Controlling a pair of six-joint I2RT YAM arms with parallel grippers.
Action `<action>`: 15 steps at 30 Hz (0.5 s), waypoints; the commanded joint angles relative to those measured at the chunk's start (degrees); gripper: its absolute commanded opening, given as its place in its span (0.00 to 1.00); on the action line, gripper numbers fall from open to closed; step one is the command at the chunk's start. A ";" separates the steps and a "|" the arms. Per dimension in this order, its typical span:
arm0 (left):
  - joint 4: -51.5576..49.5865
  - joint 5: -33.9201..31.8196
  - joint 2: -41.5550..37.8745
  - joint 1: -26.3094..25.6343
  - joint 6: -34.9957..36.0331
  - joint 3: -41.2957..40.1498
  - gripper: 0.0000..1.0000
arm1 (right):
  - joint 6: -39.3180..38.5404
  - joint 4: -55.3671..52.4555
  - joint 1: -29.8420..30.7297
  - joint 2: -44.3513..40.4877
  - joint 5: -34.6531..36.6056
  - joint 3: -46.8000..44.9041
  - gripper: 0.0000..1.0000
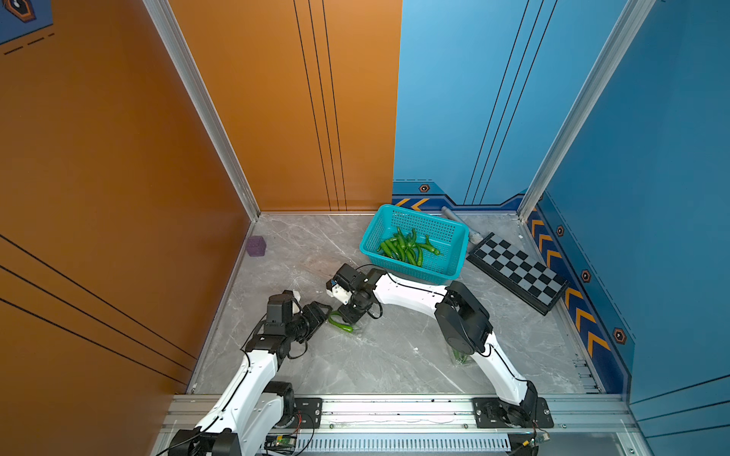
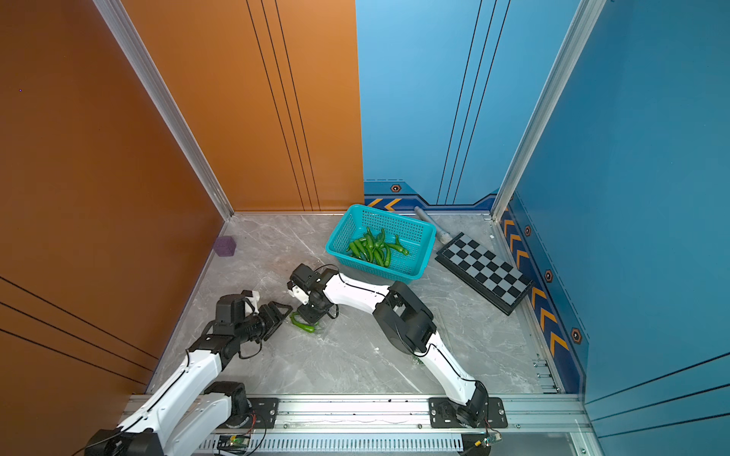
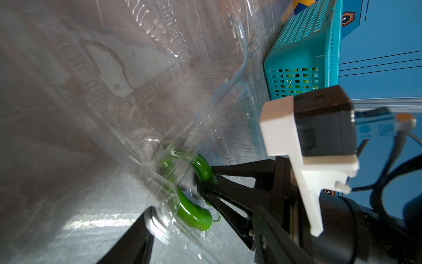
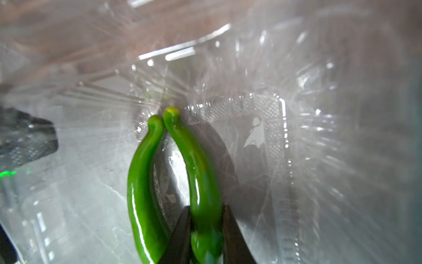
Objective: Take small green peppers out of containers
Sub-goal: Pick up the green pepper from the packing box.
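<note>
Clamping one pepper (image 4: 205, 182), right fingers (image 4: 180, 237) appear clearly only in wrist views.

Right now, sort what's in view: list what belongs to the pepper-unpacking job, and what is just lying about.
Job in hand:
- green peppers in the clear container
- right end effector, pinching one of them
- second container by the right arm, peppers inside
- teal basket holding more peppers

Lying about:
- purple cube
- checkerboard
- grey tube
</note>
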 commanded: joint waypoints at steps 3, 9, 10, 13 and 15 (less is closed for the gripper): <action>-1.07 2.09 -0.54 0.63 1.83 -1.32 0.69 | -0.68 -2.76 -0.41 -5.24 2.75 2.38 0.16; -5.70 2.65 -2.70 0.77 3.14 -1.10 0.69 | -0.88 -3.78 -1.62 -9.88 3.01 3.00 0.16; -6.40 2.72 -3.24 0.81 3.36 -1.12 0.69 | -0.96 -3.90 -1.86 -10.75 3.37 3.02 0.15; -6.63 2.90 -4.34 0.83 3.10 -1.23 0.70 | -1.07 -4.38 -2.67 -13.00 4.57 3.19 0.16; -6.57 3.25 -4.20 0.82 3.11 -0.94 0.70 | -1.50 -4.70 -3.58 -15.60 5.72 3.30 0.15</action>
